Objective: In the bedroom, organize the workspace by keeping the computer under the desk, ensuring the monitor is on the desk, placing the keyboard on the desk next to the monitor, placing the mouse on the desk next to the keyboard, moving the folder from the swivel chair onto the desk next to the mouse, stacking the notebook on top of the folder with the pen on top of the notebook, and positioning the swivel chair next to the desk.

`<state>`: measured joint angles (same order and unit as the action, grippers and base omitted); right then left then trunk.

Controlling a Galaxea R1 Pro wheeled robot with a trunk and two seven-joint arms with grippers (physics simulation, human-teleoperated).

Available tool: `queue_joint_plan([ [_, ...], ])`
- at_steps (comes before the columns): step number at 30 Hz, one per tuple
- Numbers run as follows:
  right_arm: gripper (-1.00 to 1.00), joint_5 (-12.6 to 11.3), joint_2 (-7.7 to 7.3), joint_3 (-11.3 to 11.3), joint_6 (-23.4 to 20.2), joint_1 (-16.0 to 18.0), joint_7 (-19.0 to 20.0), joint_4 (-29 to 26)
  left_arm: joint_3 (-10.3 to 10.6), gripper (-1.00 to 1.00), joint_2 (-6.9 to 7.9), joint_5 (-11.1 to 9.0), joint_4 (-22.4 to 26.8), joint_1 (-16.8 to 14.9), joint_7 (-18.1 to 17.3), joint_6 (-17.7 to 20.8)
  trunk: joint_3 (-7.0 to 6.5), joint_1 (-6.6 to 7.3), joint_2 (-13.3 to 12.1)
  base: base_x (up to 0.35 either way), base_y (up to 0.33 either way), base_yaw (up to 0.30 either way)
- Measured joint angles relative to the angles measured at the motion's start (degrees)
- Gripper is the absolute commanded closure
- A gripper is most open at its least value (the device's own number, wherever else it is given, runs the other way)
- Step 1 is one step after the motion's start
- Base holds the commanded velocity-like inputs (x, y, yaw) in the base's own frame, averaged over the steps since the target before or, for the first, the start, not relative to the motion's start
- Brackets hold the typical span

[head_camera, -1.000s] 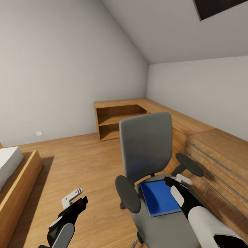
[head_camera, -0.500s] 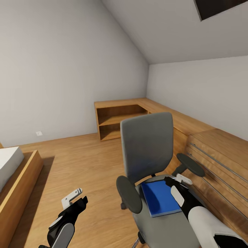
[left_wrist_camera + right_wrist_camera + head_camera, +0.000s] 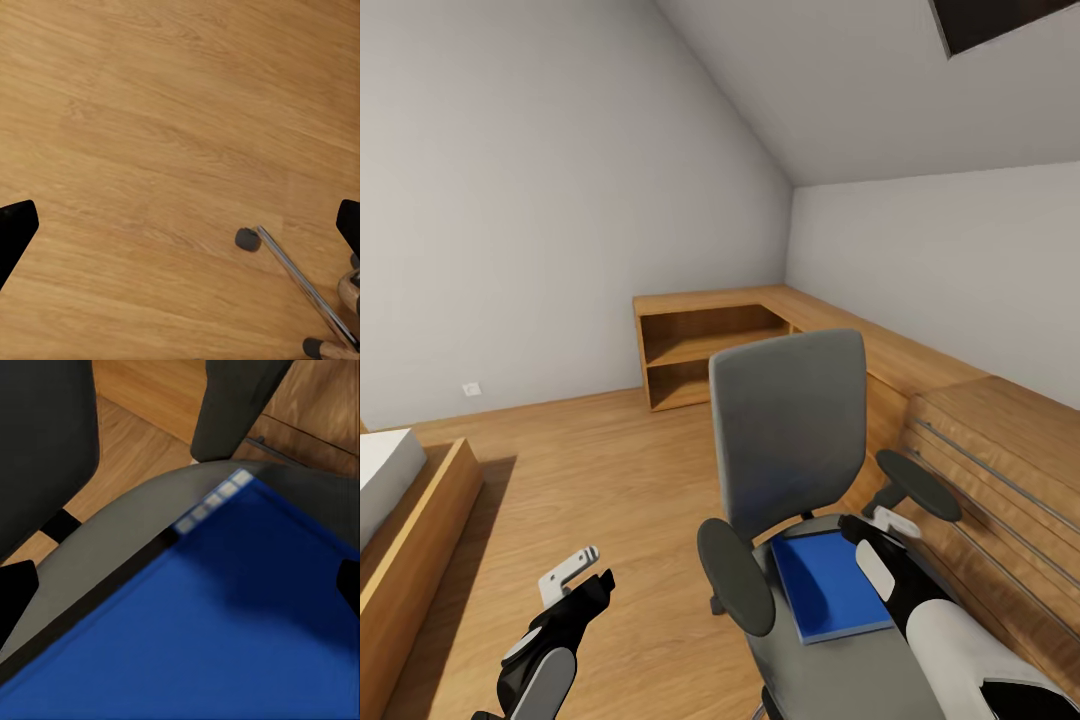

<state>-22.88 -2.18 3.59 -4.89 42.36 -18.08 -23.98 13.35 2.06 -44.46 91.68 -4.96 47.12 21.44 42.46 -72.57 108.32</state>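
The grey swivel chair point(image 3: 790, 430) stands in front of me, right of centre, with its seat turned toward me. A bright-blue folder point(image 3: 828, 585) lies flat on its seat. My right gripper point(image 3: 875, 527) hovers open just over the folder's far right corner, between the armrests. In the right wrist view the folder point(image 3: 225, 622) is close under the open right gripper point(image 3: 180, 592), its fingertips spread wide and holding nothing. My left gripper point(image 3: 582, 580) hangs open over bare floor left of the chair. The left wrist view has a chrome chair leg and caster point(image 3: 247, 238) below the left gripper point(image 3: 180, 229).
A light wooden chest with long bar handles point(image 3: 1000, 450) stands close on the chair's right. A low wooden shelf unit point(image 3: 700, 350) fills the far corner. A wooden bed frame point(image 3: 410, 520) sits at the left. Open wood floor point(image 3: 590, 460) lies between bed and chair.
The whole picture has shifted a little, so the camera moved. The chair now sits slightly lower and further right in view. Both grippers keep their pose.
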Motion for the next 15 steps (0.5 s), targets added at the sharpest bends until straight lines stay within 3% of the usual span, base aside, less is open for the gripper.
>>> queue_joint_plan([
  [5,-1.00,0.3,-0.01,-0.1,0.0,0.0,-3.9,0.0,0.0,-1.00,0.00,0.0,0.0,0.0,0.0,0.0,0.00,0.00,0.0,0.001,0.000,0.000],
  [15,-1.00,3.2,0.04,-0.1,-0.2,0.0,-5.1,0.0,0.0,-1.00,0.00,0.0,0.0,0.0,0.0,0.0,0.00,0.00,0.0,0.011,0.000,0.000],
])
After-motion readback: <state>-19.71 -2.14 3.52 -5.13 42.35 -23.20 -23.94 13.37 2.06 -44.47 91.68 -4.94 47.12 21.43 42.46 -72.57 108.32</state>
